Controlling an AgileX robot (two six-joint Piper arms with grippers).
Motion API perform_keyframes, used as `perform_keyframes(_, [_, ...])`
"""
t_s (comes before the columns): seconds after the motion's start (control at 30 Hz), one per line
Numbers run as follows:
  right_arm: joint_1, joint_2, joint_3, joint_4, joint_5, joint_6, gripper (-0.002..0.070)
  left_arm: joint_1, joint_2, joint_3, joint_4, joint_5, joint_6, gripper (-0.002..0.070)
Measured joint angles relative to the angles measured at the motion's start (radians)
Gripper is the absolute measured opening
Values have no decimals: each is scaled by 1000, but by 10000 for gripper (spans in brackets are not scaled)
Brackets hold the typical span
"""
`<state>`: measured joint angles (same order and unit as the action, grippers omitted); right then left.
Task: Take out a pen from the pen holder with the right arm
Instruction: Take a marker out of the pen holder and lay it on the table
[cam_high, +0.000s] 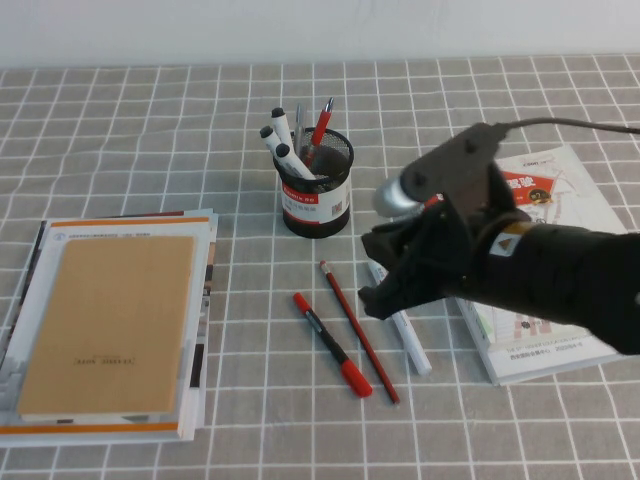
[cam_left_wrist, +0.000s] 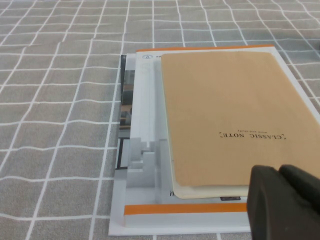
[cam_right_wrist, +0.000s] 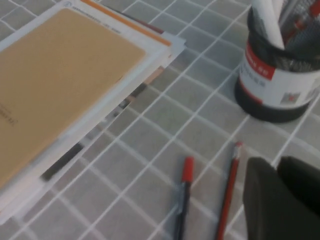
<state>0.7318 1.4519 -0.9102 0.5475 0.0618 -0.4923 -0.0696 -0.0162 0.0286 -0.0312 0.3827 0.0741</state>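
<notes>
Right gripper (cam_high: 378, 297) hangs above the table, fingers (cam_right_wrist: 270, 200) pressed together and gripping nothing. Pen holder (cam_high: 316, 190) stands ahead and left of the fingertips, well apart, with pens (cam_high: 322, 122) upright inside. White marker (cam_high: 410, 340) lies just below the fingers. Red pencil (cam_high: 358, 330) and red-black pen (cam_high: 332, 343) lie left of them. Left gripper (cam_left_wrist: 282, 202), fingers closed and empty, hovers with the tan notebook (cam_left_wrist: 235, 115) ahead of its fingertips.

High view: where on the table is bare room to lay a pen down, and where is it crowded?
Free: the cloth between the notebook stack and the red marker, and beyond the pen holder. Crowded: the holder's near side, where marker, red pencil, white pen and right gripper bunch. The left gripper hovers over the stack.
</notes>
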Motion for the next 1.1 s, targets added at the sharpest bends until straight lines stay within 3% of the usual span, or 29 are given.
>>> perform_keyframes(0.1, [6,45,-6,-129,-87,35,60,0,0,0,0,0,0,-3])
perform_keyframes(0.3, [8,117,-8,-522,-326,383,168,0,0,0,0,0,0,-3])
perform_keyframes(0.6, [8,291,-12,-614,-741,400,376,0,0,0,0,0,0,-3])
perform_keyframes(1.1, [8,367,-16,-588,-841,308,399,0,0,0,0,0,0,-3])
